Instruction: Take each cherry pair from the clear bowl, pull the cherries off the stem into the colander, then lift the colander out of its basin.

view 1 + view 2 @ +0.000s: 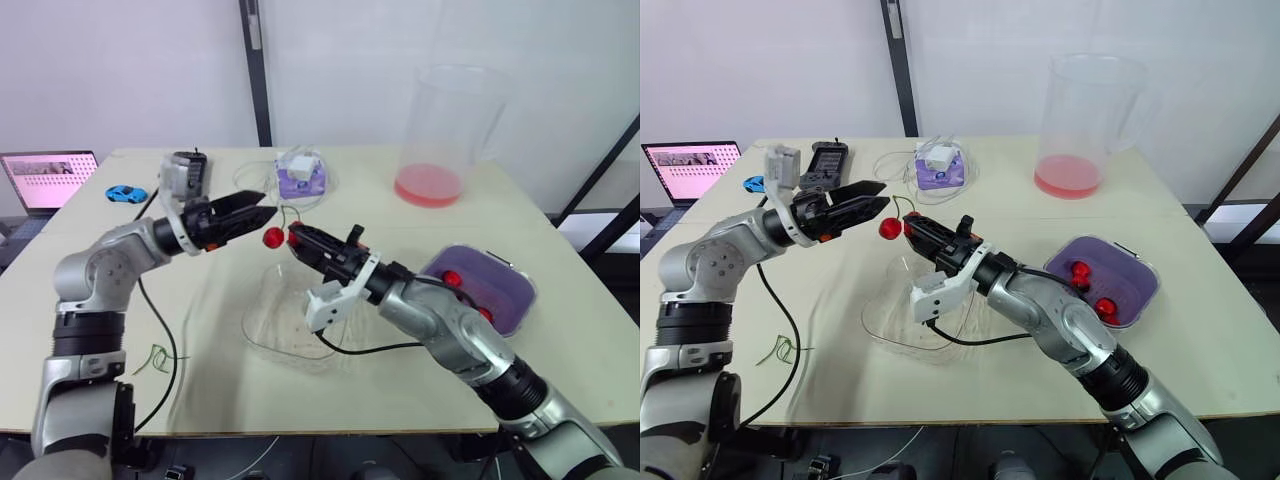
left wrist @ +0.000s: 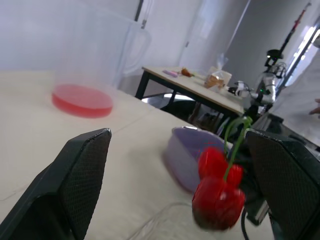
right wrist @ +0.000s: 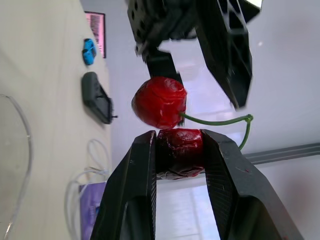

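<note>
Left eye view first: right gripper (image 1: 293,236) clenched on cherry pair (image 1: 272,237)

Left eye view: the right gripper pinches one cherry at its fingertips. The other cherry hangs just past them, toward the left gripper (image 1: 265,208). Below both tools lies the clear bowl (image 1: 262,345). Back beside the right forearm sits the purple colander (image 1: 505,290), holding loose cherries (image 1: 452,278).

Left wrist view: the left gripper's fingers are spread wide, released. The pair hangs between them, close to one finger; contact cannot be told. Beyond the fingers stands a clear pitcher (image 2: 100,50) with red liquid.

Right wrist view: both fingers press one dark cherry. Its twin touches it just beyond the tips, with the green stem arching over.
</note>
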### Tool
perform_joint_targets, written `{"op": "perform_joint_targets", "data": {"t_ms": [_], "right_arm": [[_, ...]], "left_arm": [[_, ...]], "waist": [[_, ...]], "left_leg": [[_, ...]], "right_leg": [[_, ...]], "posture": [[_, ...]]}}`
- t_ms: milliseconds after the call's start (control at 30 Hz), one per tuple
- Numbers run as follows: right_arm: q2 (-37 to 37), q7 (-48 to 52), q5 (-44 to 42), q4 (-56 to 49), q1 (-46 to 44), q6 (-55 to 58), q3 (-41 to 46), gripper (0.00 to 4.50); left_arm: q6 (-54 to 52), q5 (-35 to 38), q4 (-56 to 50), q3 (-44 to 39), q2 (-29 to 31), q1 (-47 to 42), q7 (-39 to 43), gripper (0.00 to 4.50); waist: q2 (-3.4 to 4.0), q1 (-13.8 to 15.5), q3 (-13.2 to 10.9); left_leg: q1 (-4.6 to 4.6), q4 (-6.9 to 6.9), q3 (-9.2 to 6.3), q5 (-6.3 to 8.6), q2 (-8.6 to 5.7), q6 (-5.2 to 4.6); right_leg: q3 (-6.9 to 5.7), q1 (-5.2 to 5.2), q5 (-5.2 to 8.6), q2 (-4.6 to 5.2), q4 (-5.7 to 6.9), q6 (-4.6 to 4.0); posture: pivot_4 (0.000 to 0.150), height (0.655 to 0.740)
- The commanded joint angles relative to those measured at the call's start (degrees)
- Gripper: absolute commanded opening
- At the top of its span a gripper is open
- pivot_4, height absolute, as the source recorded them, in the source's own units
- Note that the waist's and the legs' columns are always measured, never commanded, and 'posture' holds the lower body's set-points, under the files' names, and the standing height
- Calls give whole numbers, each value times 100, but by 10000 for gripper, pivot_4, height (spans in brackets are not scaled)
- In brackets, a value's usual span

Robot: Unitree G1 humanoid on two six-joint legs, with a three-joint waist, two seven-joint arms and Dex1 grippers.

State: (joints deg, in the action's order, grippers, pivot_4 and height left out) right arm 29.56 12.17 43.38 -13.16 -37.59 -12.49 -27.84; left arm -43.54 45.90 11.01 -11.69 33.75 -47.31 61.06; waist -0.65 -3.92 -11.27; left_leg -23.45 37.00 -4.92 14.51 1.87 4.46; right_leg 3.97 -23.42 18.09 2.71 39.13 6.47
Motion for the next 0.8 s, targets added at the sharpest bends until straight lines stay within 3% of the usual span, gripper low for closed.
{"op": "perform_joint_targets", "data": {"t_ms": [33,467,800], "right_arm": [[-82,-166,436,-9,-51,-121,133,13713],[-343,134,481,87,85,-72,327,13713],[-436,305,506,30,180,2,439,13713]], "left_arm": [[-74,157,-294,-66,-102,-231,-131,45000],[-116,342,-567,-280,-227,-236,-377,45000],[-86,310,-1201,-163,-575,253,-936,45000]], "waist": [[0,-1,0],[-1,0,1],[-1,4,1]], "left_leg": [[0,0,0,0,0,0],[2,0,0,-3,0,6],[4,1,0,-4,0,6]], "right_leg": [[0,0,0,0,0,0],[0,2,0,1,1,0],[1,5,0,2,2,0]], "posture": [[1500,7332],[1500,7332],[1500,7332]]}}
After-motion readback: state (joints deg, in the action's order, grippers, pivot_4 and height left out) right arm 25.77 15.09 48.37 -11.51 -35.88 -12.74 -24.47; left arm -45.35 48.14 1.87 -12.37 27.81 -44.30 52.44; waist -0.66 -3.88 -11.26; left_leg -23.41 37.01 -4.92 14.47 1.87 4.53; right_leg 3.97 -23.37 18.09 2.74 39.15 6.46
